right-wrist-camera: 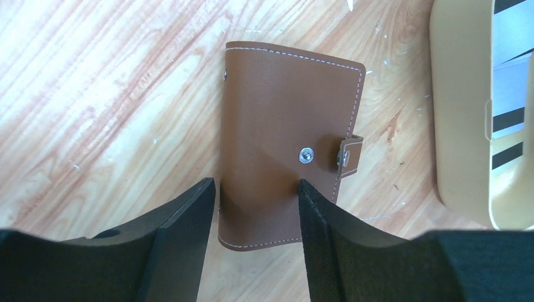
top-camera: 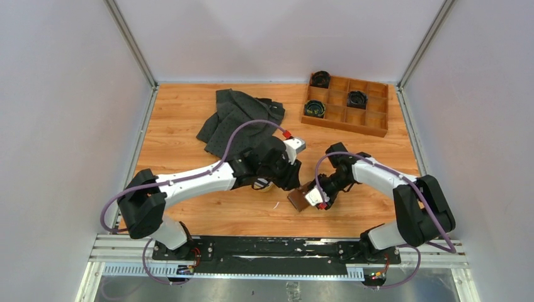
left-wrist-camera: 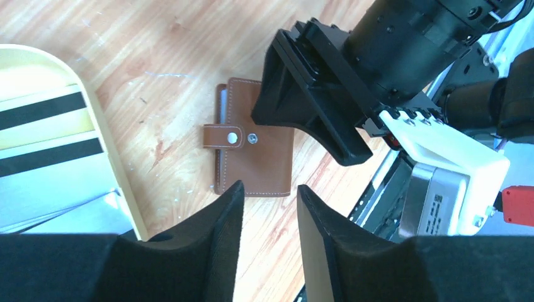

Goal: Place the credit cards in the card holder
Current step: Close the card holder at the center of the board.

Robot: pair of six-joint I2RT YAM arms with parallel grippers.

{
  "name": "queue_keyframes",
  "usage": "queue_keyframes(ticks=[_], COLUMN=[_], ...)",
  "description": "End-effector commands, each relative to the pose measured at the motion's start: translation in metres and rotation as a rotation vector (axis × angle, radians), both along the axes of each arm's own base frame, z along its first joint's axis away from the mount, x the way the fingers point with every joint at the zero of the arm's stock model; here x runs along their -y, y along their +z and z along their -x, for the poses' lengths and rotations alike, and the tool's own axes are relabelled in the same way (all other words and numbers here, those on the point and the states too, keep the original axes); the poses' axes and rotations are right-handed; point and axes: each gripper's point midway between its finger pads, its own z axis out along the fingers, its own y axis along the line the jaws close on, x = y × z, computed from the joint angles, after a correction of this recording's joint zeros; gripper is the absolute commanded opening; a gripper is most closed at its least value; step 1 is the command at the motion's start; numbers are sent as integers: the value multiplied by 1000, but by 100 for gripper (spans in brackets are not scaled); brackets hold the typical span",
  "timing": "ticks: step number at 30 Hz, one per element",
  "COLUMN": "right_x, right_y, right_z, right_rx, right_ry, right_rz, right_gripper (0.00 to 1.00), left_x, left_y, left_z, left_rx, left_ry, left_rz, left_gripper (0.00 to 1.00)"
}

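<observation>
Left wrist view: the brown wallet (left-wrist-camera: 258, 157) lies folded flat on the wooden table (left-wrist-camera: 138, 44) at frame centre, just beyond the left gripper (left-wrist-camera: 269, 192), whose fingers stand narrowly apart and hold nothing. Striped cards (left-wrist-camera: 44, 110) rest in the cream tray (left-wrist-camera: 107, 151) at left. Right wrist view: the right gripper (right-wrist-camera: 255, 189) hangs over the wallet's lower half with its fingers apart.

Count: 1 wallet (right-wrist-camera: 283, 126), 1 tray (right-wrist-camera: 460, 94), 1 wooden box (top-camera: 343, 128) holding 3 black round things (top-camera: 320, 79) (top-camera: 357, 99) (top-camera: 314, 109), 1 dark cloth (top-camera: 236, 119), left claw (left-wrist-camera: 269, 189), right claw (right-wrist-camera: 257, 182). Cards (left-wrist-camera: 44, 110) in tray overlap, can't count.
</observation>
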Motion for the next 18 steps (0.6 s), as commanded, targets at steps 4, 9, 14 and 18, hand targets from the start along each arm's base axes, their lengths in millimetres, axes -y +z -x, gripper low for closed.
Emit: queue_keyframes(ticks=[4,9,14,18], right_x=[0,-4,2,11], right_y=[17,47,69,86], right_z=[30,27,17,-7], right_rx=[-183,-205,-357,-631], right_ry=[-106,-208,-430,-687], right_rz=[-61,-150,-201,-259], right_gripper=[62,66,65,60], left_x=[-10,-24,-39,-28], left_y=[4,37,73,68], left_z=[-16,-33,-45,-41], left_rx=[121,275,421,319], left_ry=[100,182,244,195], left_rz=[67,110,189,257], left_gripper=[45,47,91,100])
